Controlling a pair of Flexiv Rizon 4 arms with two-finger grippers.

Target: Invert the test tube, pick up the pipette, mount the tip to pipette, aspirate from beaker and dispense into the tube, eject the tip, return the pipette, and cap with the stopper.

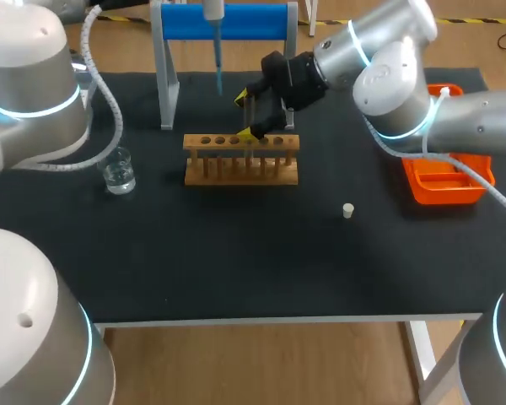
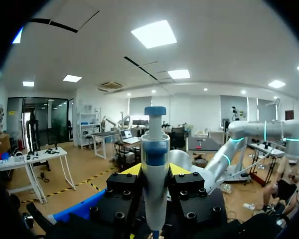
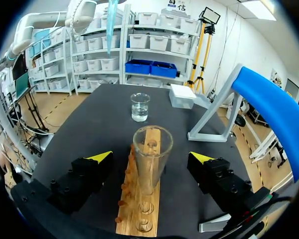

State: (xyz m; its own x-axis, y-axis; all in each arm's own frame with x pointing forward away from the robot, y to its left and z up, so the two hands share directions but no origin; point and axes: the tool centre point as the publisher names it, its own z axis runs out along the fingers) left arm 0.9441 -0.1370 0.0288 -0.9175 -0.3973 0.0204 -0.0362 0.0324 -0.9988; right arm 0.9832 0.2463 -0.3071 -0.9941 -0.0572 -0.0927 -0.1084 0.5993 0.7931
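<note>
"Looking at the rack (image 1: 240, 160) first: where does the tube stand?"

"Upright in one of its holes, mouth up. It is a clear glass tube (image 3: 152, 157). The right gripper (image 1: 247, 115) straddles it with fingers spread wide, one on each side, both clear of the glass. It has hold of nothing."

"And the other arm?"

"The left gripper (image 2: 155, 170) is closed on the pipette (image 2: 154, 144), clamping the white body below its blue collar. A blue tip (image 1: 219, 78) hangs from the pipette over the table, by the blue stand (image 1: 228, 21). The black finger blocks partly hide the contact, so I only judge the hold to be firm."

"How will the tube handle?"

"Light, stiff, smooth and breakable, I would say. Thin glass slips between hard pads. I would take it on the straight wall below the rim, squarely from two sides, with a gentle squeeze. Then I would lift it straight so that it does not bind in the hole."

"Anything else to mind?"

"The beaker (image 1: 118, 173) of clear liquid sits well apart from the rack, toward the left arm. The small white stopper (image 1: 347, 211) lies on the mat toward the right arm, near the orange tray (image 1: 443, 181)."
</note>
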